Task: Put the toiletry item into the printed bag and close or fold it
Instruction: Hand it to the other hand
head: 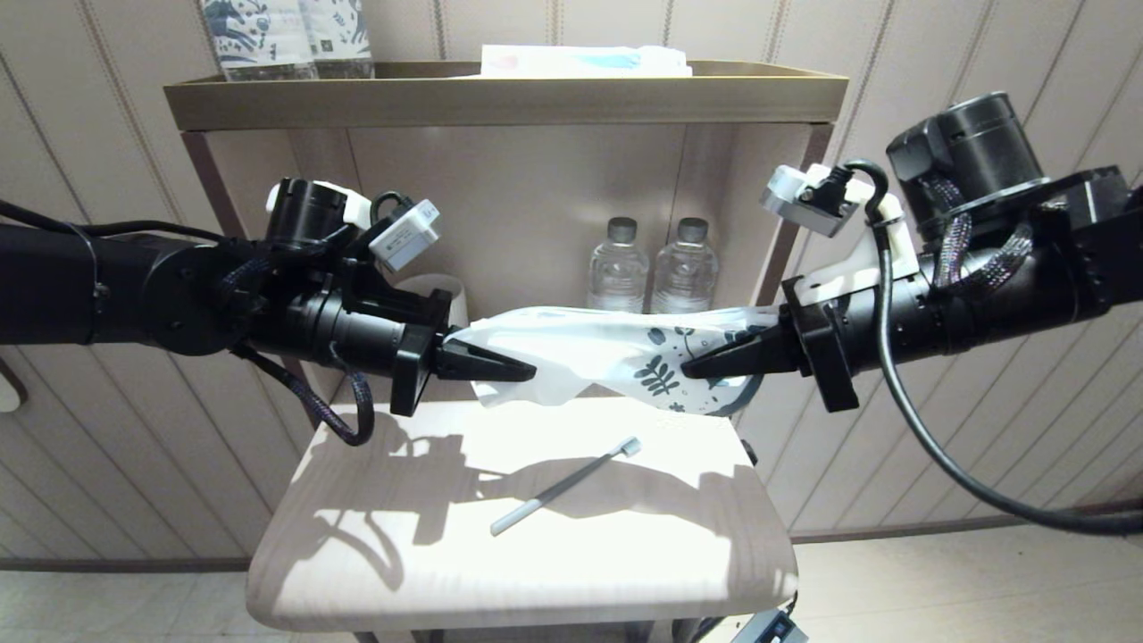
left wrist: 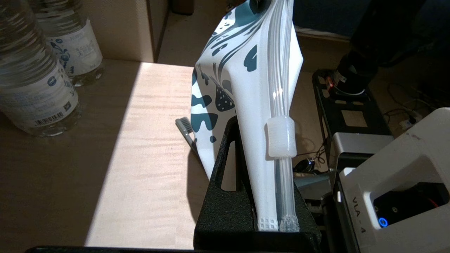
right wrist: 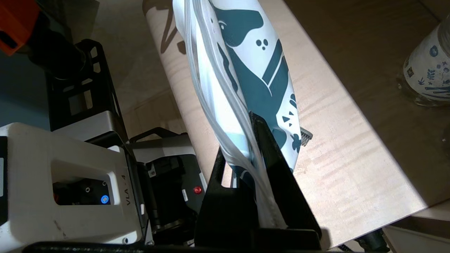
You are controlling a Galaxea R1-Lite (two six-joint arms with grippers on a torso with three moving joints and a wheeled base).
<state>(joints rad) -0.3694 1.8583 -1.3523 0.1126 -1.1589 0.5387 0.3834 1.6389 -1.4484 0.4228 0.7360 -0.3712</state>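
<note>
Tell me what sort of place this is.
Probably a hotel room: a small wooden table beside a striped wall, two water bottles on the shelf behind it, and a toothbrush with a printed bag.

In the right wrist view we see only the bristle head of the toothbrush (left wrist: 183,125); the bag (left wrist: 242,105) hides its handle. In the head view the top edge cuts off the packages (head: 286,37) on the shelf (head: 500,100).
</note>
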